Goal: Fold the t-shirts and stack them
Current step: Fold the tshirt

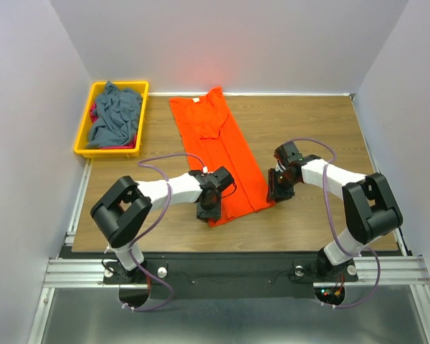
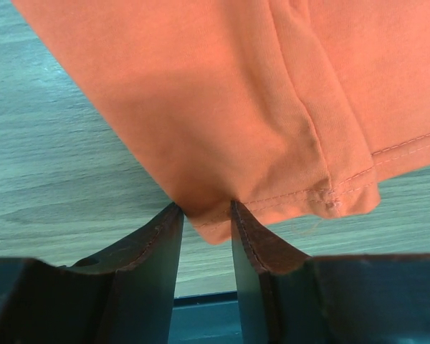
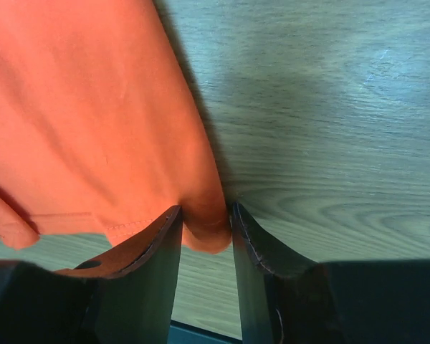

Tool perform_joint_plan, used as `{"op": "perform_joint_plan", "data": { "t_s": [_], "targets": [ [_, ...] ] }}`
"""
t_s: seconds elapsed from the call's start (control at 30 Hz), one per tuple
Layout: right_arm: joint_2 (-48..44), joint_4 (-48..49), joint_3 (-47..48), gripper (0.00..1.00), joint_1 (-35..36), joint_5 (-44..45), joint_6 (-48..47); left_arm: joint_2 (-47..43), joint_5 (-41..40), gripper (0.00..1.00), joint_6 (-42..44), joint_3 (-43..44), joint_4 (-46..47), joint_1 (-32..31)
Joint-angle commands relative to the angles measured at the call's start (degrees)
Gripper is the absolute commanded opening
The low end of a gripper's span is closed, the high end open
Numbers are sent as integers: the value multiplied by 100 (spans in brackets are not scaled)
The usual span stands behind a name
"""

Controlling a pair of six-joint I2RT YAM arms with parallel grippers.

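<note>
A bright orange t-shirt (image 1: 222, 150) lies folded into a long strip down the middle of the wooden table (image 1: 322, 129), neck at the far end. My left gripper (image 1: 208, 211) is at the strip's near-left hem corner. In the left wrist view its jaws (image 2: 204, 208) are part open around that orange corner (image 2: 222, 93). My right gripper (image 1: 276, 193) is at the near-right hem corner. The right wrist view shows it (image 3: 204, 210) part open around a bunched fold of the orange cloth (image 3: 86, 122). A grey-blue t-shirt (image 1: 115, 115) lies crumpled in a bin, with red cloth (image 1: 94, 113) showing under it.
The yellow bin (image 1: 83, 136) stands at the table's far left corner. White walls close in the back and both sides. A metal rail (image 1: 222, 271) runs along the near edge by the arm bases.
</note>
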Motion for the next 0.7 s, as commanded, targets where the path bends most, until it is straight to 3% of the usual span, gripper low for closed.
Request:
{"op": "perform_joint_plan", "data": {
  "t_s": [0.0, 0.33, 0.4, 0.57, 0.67],
  "targets": [
    [126, 133, -153, 40, 32, -77, 57, 221, 29, 42, 42, -56, -133, -53],
    [153, 124, -382, 35, 41, -60, 127, 265, 91, 32, 103, -65, -54, -61],
    [92, 116, -374, 29, 41, -86, 127, 257, 91, 29, 121, -48, -54, -61],
    [21, 72, -286, 10, 41, -94, 119, 169, 91, 0, 94, -91, -36, -61],
    [-23, 19, -155, 1, 41, -60, 119, 134, 91, 0, 103, -65, -54, -61]
  ]
}}
